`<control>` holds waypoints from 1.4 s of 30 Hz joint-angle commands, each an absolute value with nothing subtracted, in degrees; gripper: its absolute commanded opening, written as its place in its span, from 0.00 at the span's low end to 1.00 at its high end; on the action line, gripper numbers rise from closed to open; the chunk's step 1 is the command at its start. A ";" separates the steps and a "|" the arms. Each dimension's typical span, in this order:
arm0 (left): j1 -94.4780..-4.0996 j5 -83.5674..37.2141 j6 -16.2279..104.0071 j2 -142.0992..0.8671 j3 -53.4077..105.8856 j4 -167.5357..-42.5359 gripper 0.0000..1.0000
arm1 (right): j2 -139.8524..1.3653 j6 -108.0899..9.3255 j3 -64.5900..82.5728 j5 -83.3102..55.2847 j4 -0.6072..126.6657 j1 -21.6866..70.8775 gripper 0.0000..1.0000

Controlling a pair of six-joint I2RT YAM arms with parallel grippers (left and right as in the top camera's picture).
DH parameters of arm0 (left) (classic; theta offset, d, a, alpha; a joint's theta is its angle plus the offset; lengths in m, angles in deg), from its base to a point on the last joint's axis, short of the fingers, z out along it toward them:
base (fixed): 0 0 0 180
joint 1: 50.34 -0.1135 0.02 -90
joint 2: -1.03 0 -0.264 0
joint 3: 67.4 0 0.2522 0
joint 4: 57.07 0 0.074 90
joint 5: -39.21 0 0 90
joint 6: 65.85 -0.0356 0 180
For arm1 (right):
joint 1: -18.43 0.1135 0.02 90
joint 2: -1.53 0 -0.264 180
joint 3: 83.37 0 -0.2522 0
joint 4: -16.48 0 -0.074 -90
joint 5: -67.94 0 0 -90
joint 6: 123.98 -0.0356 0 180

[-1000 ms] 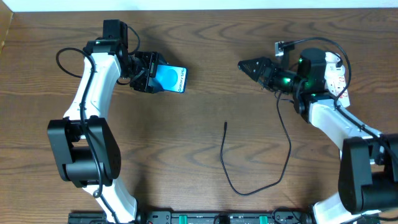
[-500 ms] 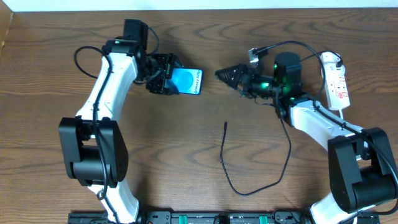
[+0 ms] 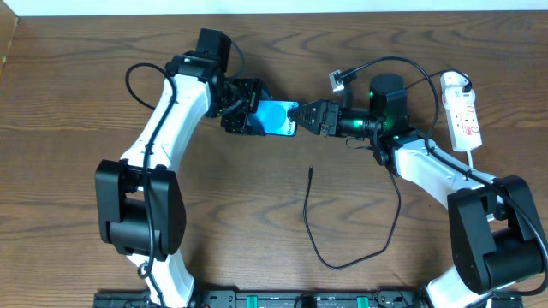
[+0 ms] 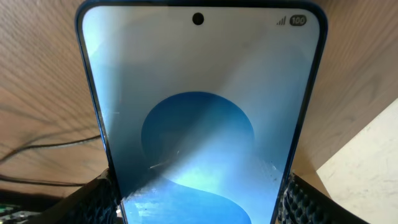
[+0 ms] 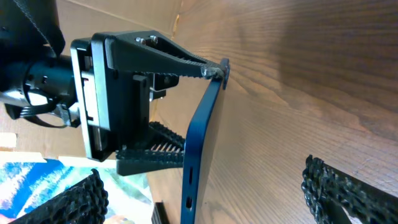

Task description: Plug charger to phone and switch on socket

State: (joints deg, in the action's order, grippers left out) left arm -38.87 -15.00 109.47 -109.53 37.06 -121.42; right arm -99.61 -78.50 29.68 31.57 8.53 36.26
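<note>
My left gripper (image 3: 250, 118) is shut on the phone (image 3: 276, 117), a blue-screened smartphone held near the table's middle back. In the left wrist view the screen (image 4: 199, 118) fills the frame between my fingers (image 4: 199, 208). My right gripper (image 3: 306, 117) is open, its fingers on either side of the phone's free end without touching it. The right wrist view shows the phone edge-on (image 5: 202, 143) between the open fingers (image 5: 205, 199). The charger's plug tip (image 3: 310, 172) lies loose on the table, its black cable (image 3: 330, 261) looping below. The socket (image 3: 461, 111) lies at the far right.
The charger cable runs up under my right arm (image 3: 398, 197). The right arm's own black cable arcs above it (image 3: 402, 62). Black cables show at the left of the left wrist view (image 4: 37, 149). A black rail edges the table front (image 3: 274, 299).
My left arm has carried the phone to the right toward the table's middle. My right gripper has swung left and now brackets the phone's free end. The charger has not moved.
</note>
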 commanded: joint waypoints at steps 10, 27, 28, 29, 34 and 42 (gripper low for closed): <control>-33.83 -16.62 111.94 -108.05 38.85 -121.07 0.07 | -99.74 -72.42 29.22 31.50 12.94 38.16 0.99; -31.31 -17.23 112.18 -108.05 38.85 -120.43 0.07 | -99.74 -72.48 29.22 24.36 18.01 39.27 0.90; -31.25 -17.23 112.38 -108.05 38.85 -120.41 0.08 | -99.74 -72.77 29.22 24.36 17.88 39.27 0.87; -31.22 -17.23 112.44 -108.05 38.85 -120.41 0.08 | -99.74 -72.92 29.22 24.36 17.84 39.27 0.86; -31.22 -17.25 112.60 -108.05 38.85 -120.41 0.08 | -99.74 -75.52 29.20 24.38 15.94 39.27 0.76; -31.22 -17.47 112.58 -108.05 38.85 -120.41 0.08 | -99.74 -78.19 29.20 24.64 15.63 39.53 0.43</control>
